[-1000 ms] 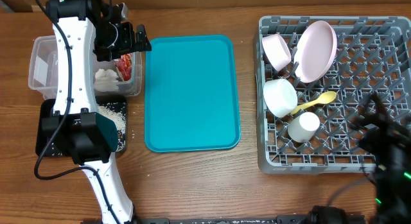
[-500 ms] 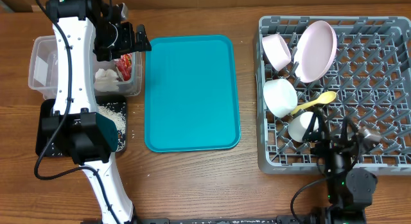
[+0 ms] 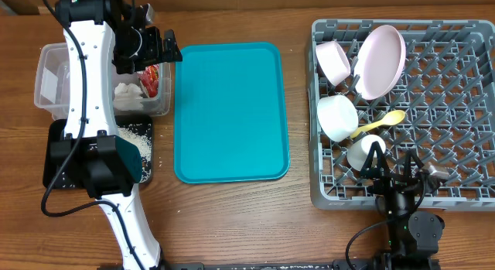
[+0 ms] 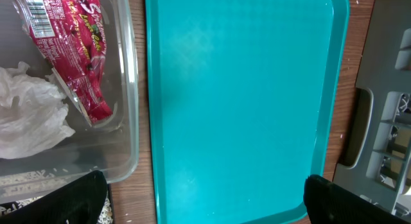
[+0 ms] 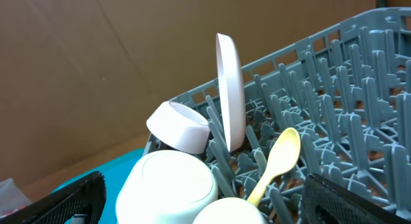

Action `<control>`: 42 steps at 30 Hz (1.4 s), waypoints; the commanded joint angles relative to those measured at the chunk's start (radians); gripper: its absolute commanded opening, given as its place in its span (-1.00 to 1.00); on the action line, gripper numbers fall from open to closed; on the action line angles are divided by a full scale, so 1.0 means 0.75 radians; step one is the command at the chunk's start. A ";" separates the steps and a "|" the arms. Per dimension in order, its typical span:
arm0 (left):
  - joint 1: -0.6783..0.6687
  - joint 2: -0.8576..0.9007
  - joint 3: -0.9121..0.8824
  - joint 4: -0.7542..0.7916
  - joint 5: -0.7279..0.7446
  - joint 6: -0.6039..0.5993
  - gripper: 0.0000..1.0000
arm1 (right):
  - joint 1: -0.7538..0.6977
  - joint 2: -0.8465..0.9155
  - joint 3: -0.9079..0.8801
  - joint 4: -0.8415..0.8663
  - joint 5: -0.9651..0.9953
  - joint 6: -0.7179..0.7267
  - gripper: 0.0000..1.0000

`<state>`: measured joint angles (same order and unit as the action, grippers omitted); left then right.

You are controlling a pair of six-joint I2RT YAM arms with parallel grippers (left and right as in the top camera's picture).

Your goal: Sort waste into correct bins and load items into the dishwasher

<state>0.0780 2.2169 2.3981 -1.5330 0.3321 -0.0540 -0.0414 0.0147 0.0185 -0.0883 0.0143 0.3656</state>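
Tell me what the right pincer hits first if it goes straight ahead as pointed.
Likely the small white cup, low between the right pincer's open fingers in the wrist view; the white bowl sits beside. Depth is unclear.

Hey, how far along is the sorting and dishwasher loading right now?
Nearly done, by the look. Loaded in the rack: plate, far bowl, near bowl, cup and spoon. Wrapper and napkin lie in the clear tub; rice in the black tray. The left pincer and right pincer are open, holding nothing. No waste shows outside the bins.
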 commanded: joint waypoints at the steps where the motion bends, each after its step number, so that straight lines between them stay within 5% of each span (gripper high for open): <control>1: -0.010 -0.014 0.025 0.003 -0.004 -0.018 1.00 | 0.032 -0.017 -0.014 0.008 -0.012 -0.005 1.00; 23: -0.007 -0.017 0.025 0.003 -0.004 -0.018 0.99 | 0.070 -0.016 -0.014 0.007 -0.012 -0.005 1.00; 30: -0.039 -0.212 0.025 0.020 -0.085 -0.018 1.00 | 0.070 -0.016 -0.014 0.007 -0.012 -0.005 1.00; 37: -0.083 -0.578 -0.052 0.330 -0.151 0.138 0.99 | 0.070 -0.016 -0.014 0.007 -0.012 -0.005 1.00; 42: -0.066 -0.970 -0.511 0.789 -0.164 0.159 1.00 | 0.070 -0.016 -0.014 0.007 -0.012 -0.005 1.00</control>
<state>0.0154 1.6066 2.1822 -1.0199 0.2340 0.0273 0.0071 0.0147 0.0185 -0.0898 0.0071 0.3656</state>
